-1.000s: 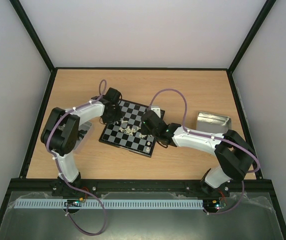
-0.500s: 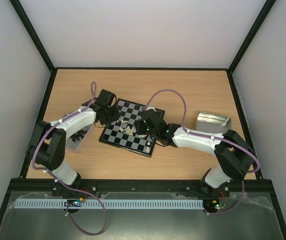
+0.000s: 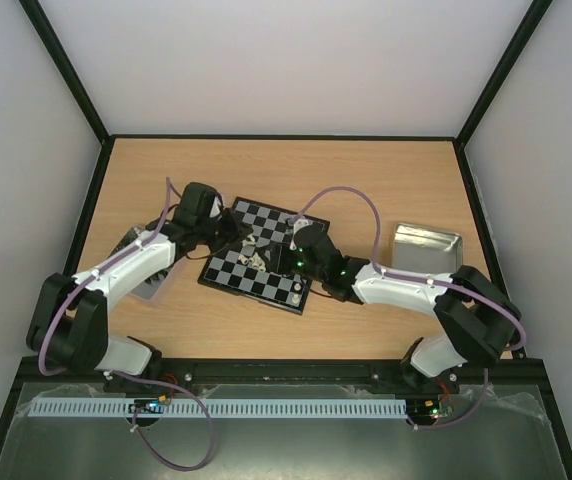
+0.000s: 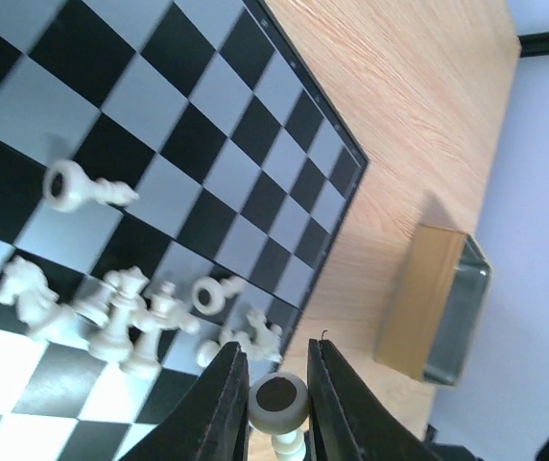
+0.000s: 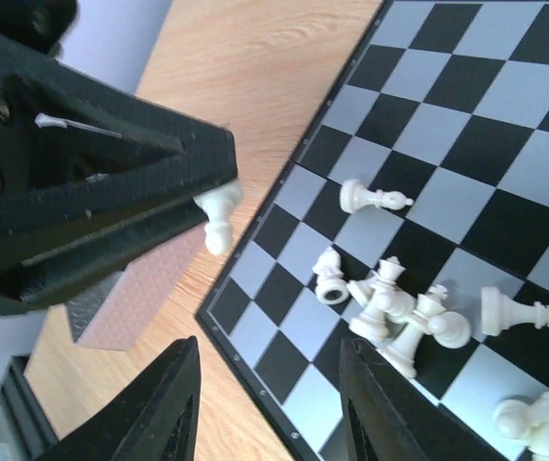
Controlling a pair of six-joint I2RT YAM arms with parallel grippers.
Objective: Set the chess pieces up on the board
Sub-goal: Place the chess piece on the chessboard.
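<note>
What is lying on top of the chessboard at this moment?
Several cream chess pieces lie tipped over in a loose heap on the board, and one lone piece lies apart from them. In the top view the left arm and the right arm cover some squares.

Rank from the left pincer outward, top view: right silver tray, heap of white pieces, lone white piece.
1. Heap of white pieces, beside the left pincer.
2. Lone white piece, near corner of the board.
3. Right silver tray, far right.
</note>
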